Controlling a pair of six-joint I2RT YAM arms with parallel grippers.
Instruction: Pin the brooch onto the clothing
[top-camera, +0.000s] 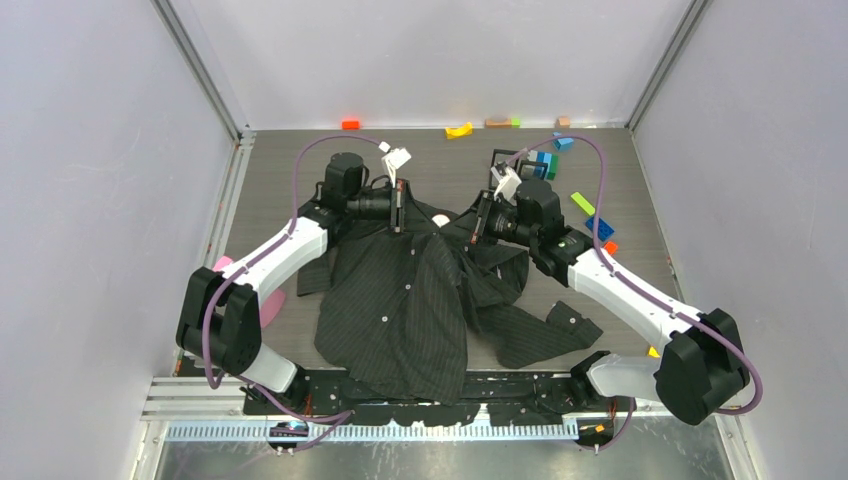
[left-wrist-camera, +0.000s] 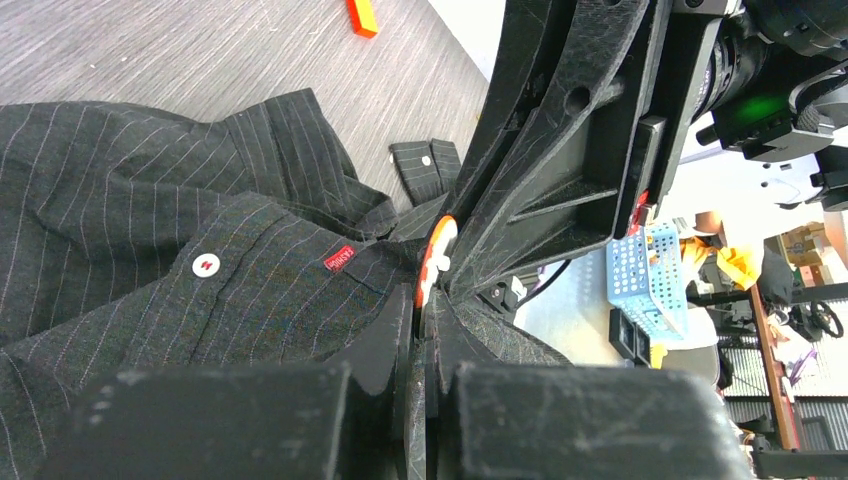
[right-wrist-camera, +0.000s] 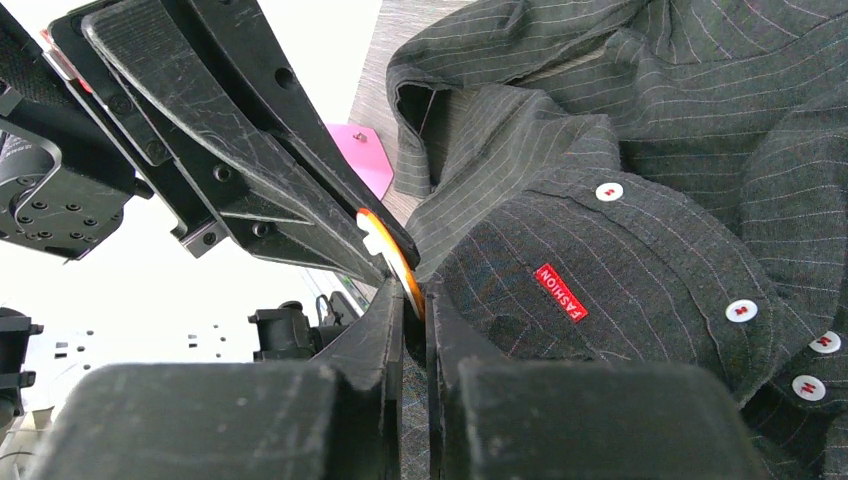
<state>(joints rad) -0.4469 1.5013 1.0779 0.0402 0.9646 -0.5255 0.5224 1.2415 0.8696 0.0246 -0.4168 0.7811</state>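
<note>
The clothing (top-camera: 400, 310), a dark pinstriped shirt with white buttons and a red tag (right-wrist-camera: 560, 292), lies spread on the table. At its collar end a fold is lifted between the two arms. The brooch (right-wrist-camera: 383, 243), an orange-rimmed white disc, stands edge-on at that fold and also shows in the left wrist view as brooch (left-wrist-camera: 437, 256). My left gripper (left-wrist-camera: 420, 305) and right gripper (right-wrist-camera: 413, 295) meet tip to tip there. Each is shut on an opposite edge of the brooch, with shirt cloth pinched in too. From above the left gripper (top-camera: 422, 219) and right gripper (top-camera: 468, 224) face each other.
Coloured blocks lie at the back and back right: orange (top-camera: 350, 124), yellow (top-camera: 459, 130), blue (top-camera: 545, 160), green (top-camera: 582, 203). A pink flat piece (top-camera: 268, 305) lies left of the shirt. Grey walls close in the table on three sides.
</note>
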